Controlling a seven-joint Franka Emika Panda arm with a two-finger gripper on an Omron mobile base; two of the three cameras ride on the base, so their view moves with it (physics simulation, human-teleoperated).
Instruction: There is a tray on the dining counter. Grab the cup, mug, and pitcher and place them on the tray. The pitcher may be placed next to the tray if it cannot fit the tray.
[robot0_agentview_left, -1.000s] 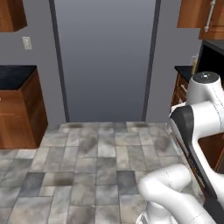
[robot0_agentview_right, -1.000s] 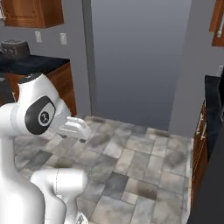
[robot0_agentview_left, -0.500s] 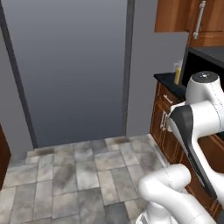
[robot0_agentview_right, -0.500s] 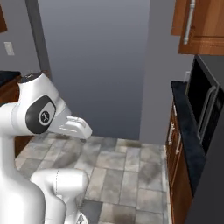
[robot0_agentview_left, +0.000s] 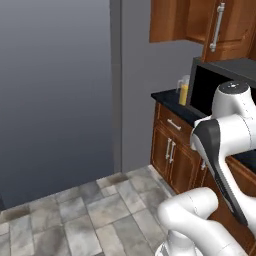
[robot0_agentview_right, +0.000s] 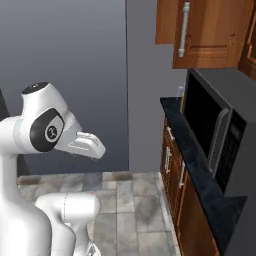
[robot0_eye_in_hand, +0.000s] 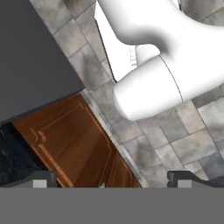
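The pitcher (robot0_agentview_left: 183, 92), clear glass with orange liquid low in it, stands on a black wall counter (robot0_agentview_left: 169, 99) just left of a microwave; it shows as a small glass shape (robot0_agentview_right: 179, 93) in the right base view. My gripper (robot0_agentview_right: 98, 148) hangs folded close to the arm, well short of the counter, pointing down. In the hand view its fingertips (robot0_eye_in_hand: 43, 179) stand far apart and the gripper (robot0_eye_in_hand: 113, 179) is open, with nothing between them. The tray, cup, mug and dining counter are out of view.
A black microwave (robot0_agentview_right: 210, 125) takes up the counter to the right of the pitcher. Wood base cabinets (robot0_agentview_left: 172, 150) sit under it and wall cabinets (robot0_agentview_left: 200, 20) above. A tall grey panel (robot0_agentview_left: 55, 90) fills the left. Tiled floor (robot0_agentview_left: 75, 215) lies ahead.
The base has turned right, so the whole scene slid left: the grey panel moved aside and the counter with microwave and pitcher came into view. The gripper stayed open.
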